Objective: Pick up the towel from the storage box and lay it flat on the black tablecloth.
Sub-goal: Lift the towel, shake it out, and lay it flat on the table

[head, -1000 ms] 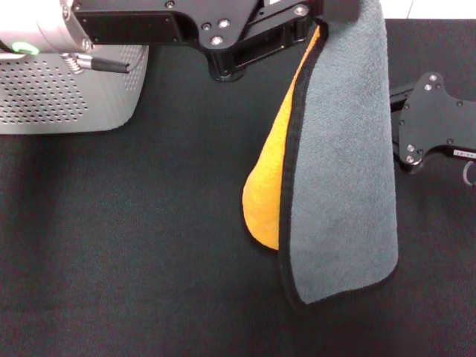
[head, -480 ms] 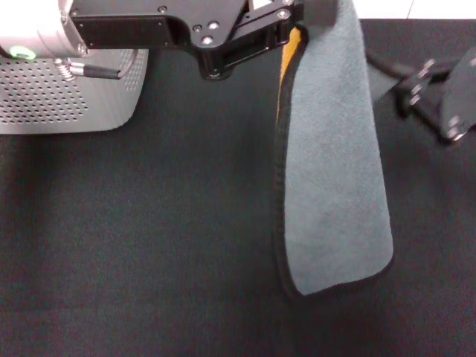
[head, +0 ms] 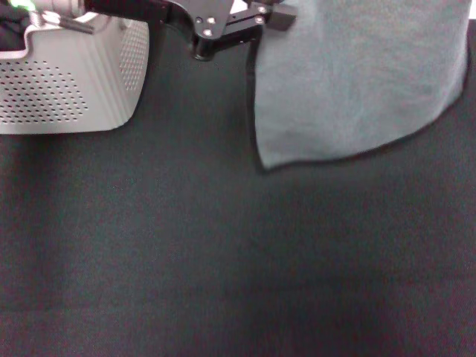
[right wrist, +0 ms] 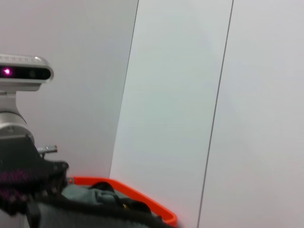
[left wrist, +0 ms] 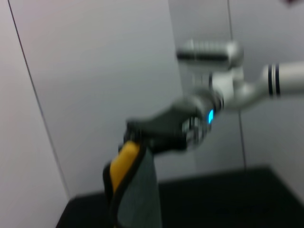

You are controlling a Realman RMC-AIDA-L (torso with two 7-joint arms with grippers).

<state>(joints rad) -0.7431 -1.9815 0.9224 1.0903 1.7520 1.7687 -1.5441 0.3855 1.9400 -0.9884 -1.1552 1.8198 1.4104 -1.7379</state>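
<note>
The towel [head: 357,82] hangs spread, grey-teal face toward my head camera, above the far right part of the black tablecloth [head: 223,260]. Its lower edge runs across my front, curving to a low corner on the left side; the cloth below it lies bare. The storage box [head: 67,82] stands well apart at far left. My left gripper [head: 256,18] pinches the towel's upper left corner. In the left wrist view, my right gripper [left wrist: 142,137] clamps the opposite corner, orange-yellow side showing there. Both grips lie on the top edge, so the long axis is stretched between my arms. Judgement: the next move lowers both arms together, toward me, trailing the low edge down first
</note>
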